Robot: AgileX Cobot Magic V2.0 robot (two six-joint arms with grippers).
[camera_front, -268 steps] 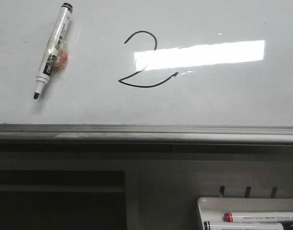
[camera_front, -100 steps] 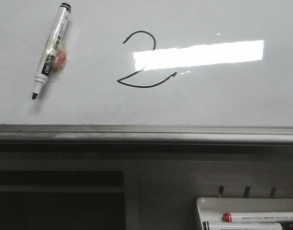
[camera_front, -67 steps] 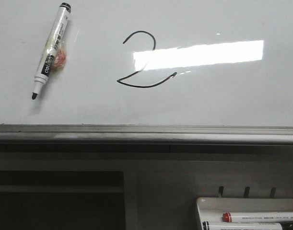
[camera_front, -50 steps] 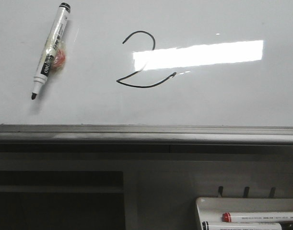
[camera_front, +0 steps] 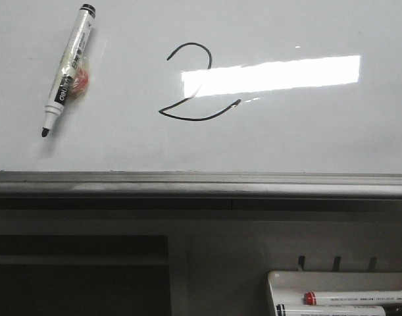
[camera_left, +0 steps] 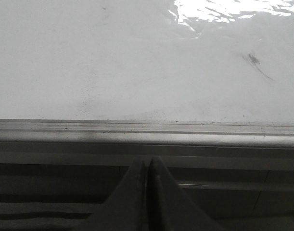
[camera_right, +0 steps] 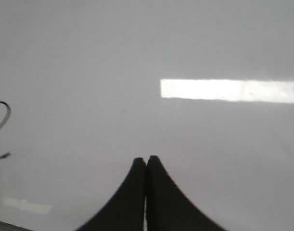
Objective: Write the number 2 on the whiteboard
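Observation:
The whiteboard point(camera_front: 306, 138) fills the upper front view, glossy white with a bright rectangular reflection and a grey metal lower edge point(camera_front: 201, 184). A thin black number 2 point(camera_front: 194, 84) is drawn on it left of the reflection. An uncapped black marker point(camera_front: 68, 69) lies on the board at upper left, tip toward the lower edge. Neither gripper shows in the front view. My left gripper point(camera_left: 147, 161) is shut and empty, below the board's edge point(camera_left: 147, 130). My right gripper point(camera_right: 146, 160) is shut and empty over bare board point(camera_right: 185, 48); part of the 2 point(camera_right: 1, 115) shows at that view's edge.
A small white marker tray point(camera_front: 339, 293) at lower right holds a red-capped marker point(camera_front: 355, 297) and a black-capped one. A dark open shelf point(camera_front: 79, 276) lies below the board at lower left. A small red object point(camera_front: 82, 79) sits against the lying marker.
The whole front view has drifted slightly to the left. The marker, the drawn 2 and the tray keep their places relative to each other.

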